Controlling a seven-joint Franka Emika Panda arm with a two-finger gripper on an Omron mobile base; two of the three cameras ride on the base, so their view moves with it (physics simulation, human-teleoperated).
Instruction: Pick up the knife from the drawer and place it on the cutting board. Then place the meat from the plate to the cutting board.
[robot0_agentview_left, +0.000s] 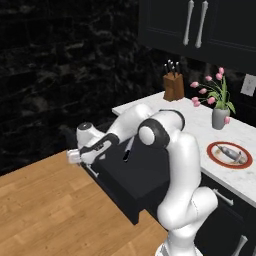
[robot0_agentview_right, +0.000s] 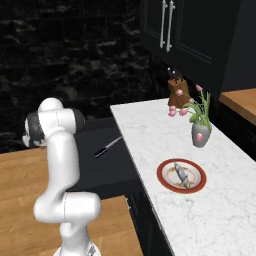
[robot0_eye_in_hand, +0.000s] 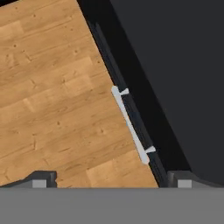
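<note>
Hand view has the gripper (robot0_eye_in_hand: 109, 179) spread wide above the drawer (robot0_agentview_left: 145, 175) front, straddling its handle (robot0_eye_in_hand: 130, 124). The knife (robot0_agentview_right: 107, 146) lies inside the open drawer; best to swing inward and descend on its black grip.

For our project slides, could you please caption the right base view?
Knife lies in the open drawer; meat waits on the plate on the marble counter.

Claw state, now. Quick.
Claw: open, holding nothing, fingertips wide apart by the drawer handle.
</note>
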